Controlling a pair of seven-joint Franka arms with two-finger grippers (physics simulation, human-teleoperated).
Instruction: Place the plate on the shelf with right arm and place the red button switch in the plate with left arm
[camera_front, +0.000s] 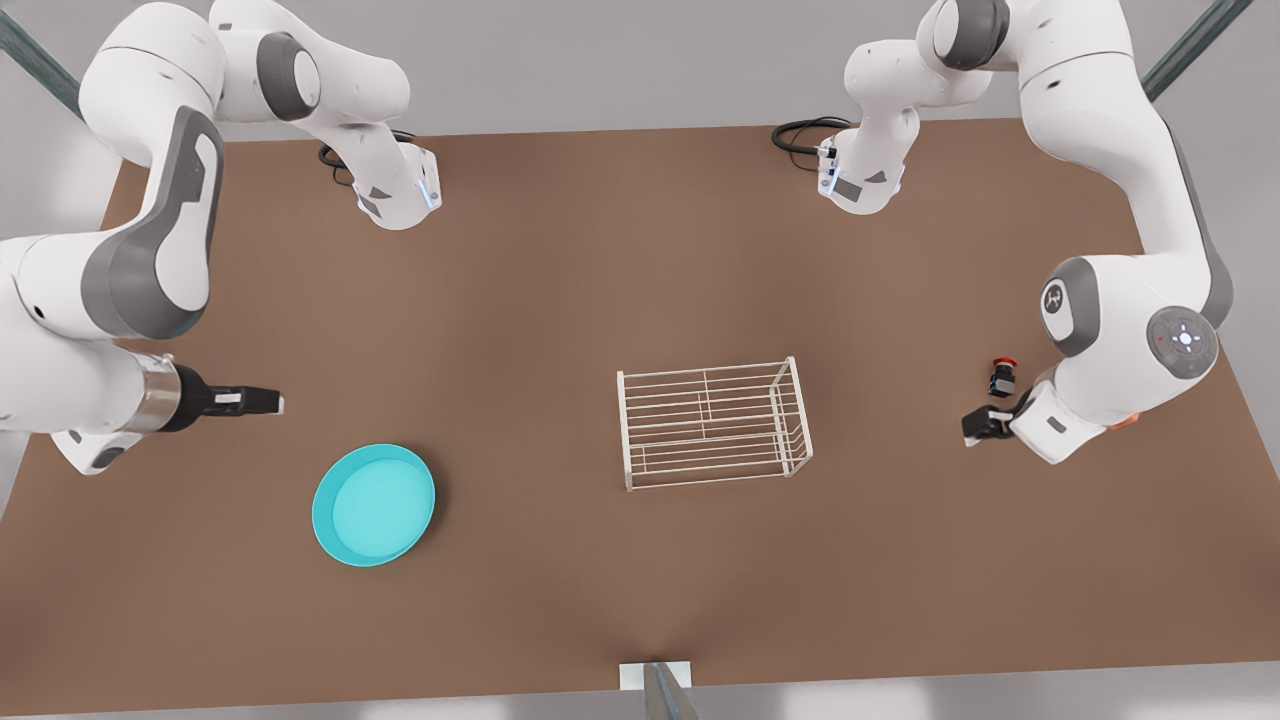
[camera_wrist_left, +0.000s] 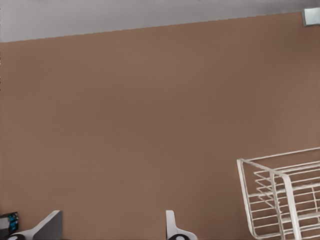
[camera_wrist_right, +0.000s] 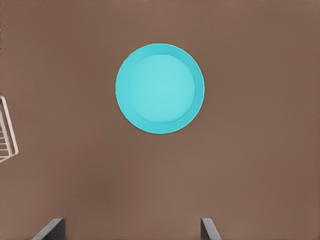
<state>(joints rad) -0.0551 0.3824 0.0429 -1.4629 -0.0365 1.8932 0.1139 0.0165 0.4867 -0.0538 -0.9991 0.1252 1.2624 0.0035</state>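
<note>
The turquoise plate (camera_front: 374, 505) lies flat on the table toward the front view's left; its round face (camera_wrist_right: 160, 89) shows ahead in the right wrist view. My right gripper (camera_front: 265, 402) hovers open just above and left of it, fingertips (camera_wrist_right: 54, 229) wide apart and empty. The white wire shelf (camera_front: 712, 425) stands upright mid-table, bare on top. The red button switch (camera_front: 1003, 376) sits at the front view's right. My left gripper (camera_front: 985, 425) is right beside it, open (camera_wrist_left: 113, 214), holding nothing. The shelf's end frame (camera_wrist_left: 272, 172) shows off to one side in the left wrist view.
The brown table (camera_front: 560, 280) is bare between plate and shelf. An orange object (camera_front: 1126, 421) peeks out behind the left arm's wrist. A small dark boxy thing (camera_wrist_left: 8, 224) sits at the left wrist view's edge. The shelf's corner (camera_wrist_right: 10, 127) enters the right wrist view.
</note>
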